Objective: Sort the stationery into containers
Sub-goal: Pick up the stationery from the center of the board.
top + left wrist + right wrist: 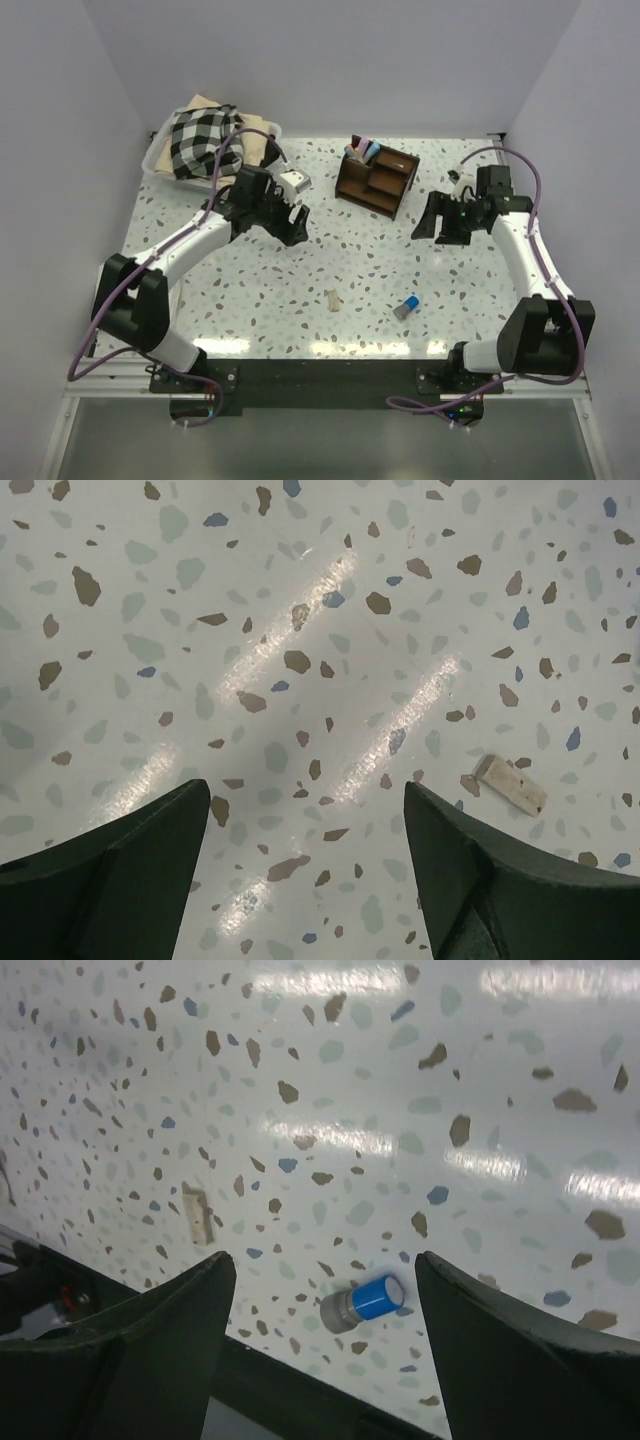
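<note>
The dark brown wooden organizer (376, 181) stands at the back centre, with pink and light blue pens (366, 150) upright in its back left compartment. A small beige eraser stub (333, 300) (511, 783) (195, 1214) lies on the table near the front centre. To its right lies a short blue-grey cylinder (405, 306) (363, 1302). My left gripper (296, 222) (307, 825) hovers open left of the organizer, nothing between its fingers. Right of the organizer, my right gripper (441, 228) (322, 1280) is also open and holds nothing; the cylinder shows below, between its fingers.
A white plastic tub (163, 152) with black-and-white checked cloth (202, 140) sits at the back left, close behind the left arm. Grey walls enclose the speckled table (370, 262) on three sides. A dark rail (320, 372) runs along the near edge.
</note>
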Tool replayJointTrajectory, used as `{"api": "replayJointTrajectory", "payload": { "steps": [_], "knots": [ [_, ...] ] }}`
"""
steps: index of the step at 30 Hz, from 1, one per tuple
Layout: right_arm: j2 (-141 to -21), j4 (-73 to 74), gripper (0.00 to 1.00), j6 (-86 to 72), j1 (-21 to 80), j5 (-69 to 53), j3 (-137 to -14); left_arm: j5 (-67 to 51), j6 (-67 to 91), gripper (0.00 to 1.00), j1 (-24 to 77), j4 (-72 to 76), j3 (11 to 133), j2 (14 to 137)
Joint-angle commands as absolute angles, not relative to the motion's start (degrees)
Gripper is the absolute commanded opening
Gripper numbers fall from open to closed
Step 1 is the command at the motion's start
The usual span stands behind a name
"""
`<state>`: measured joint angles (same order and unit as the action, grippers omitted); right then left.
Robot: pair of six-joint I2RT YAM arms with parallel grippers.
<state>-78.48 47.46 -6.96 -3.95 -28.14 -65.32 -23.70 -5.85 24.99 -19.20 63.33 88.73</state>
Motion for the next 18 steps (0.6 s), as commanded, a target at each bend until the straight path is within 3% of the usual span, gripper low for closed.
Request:
{"api": "replayJointTrajectory", "payload": {
  "steps": [1, 8, 18],
  "knots": [
    [-76.64, 50.36, 0.77, -19.94, -4.92, -24.43, -61.71, -18.37, -7.64, 0.83, 25.14, -20.39, 62.4, 84.29],
    [-78.4, 54.75, 0.78, -26.27, -4.92, -17.16, -59.42, -14.33, -9.58, 0.82, 24.96, -18.19, 65.37, 87.97],
    [-83.05, 60.73, 0.68, -34.1, -4.92, -5.02, -55.99, -13.71, -11.34, 0.81, 23.65, -22.68, 76.64, 95.89]
  ]
}}
